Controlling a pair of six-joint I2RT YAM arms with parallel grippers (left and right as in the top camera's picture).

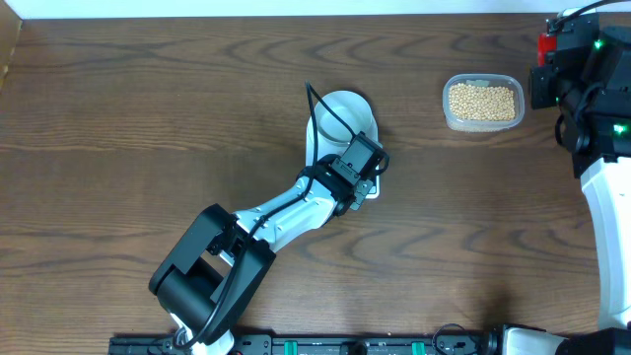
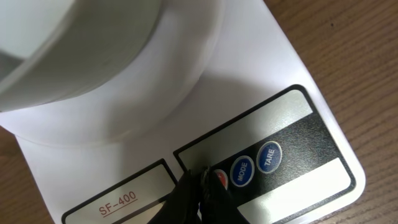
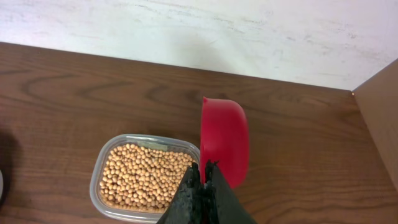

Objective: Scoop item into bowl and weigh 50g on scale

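Note:
The white bowl [image 1: 340, 113] stands on the white scale [image 1: 372, 191], which my left arm largely covers from above. In the left wrist view the bowl [image 2: 93, 50] fills the top left over the scale [image 2: 249, 74]. My left gripper [image 2: 204, 177] is shut with nothing in it, its tips at the red button [image 2: 222, 179] beside the two blue ones [image 2: 242, 171]. Tan beans [image 3: 143, 177] fill the clear tub [image 3: 98, 168]. My right gripper [image 3: 203, 168] is shut on the red scoop [image 3: 224, 140], held up to the right of the tub; no beans show in it.
The tub of beans [image 1: 482, 102] sits at the back right of the wooden table, right of the scale. My right arm [image 1: 592, 89] hangs at the far right edge. A pale wall [image 3: 217, 31] runs behind the table, and a brown board [image 3: 379, 124] stands at the right.

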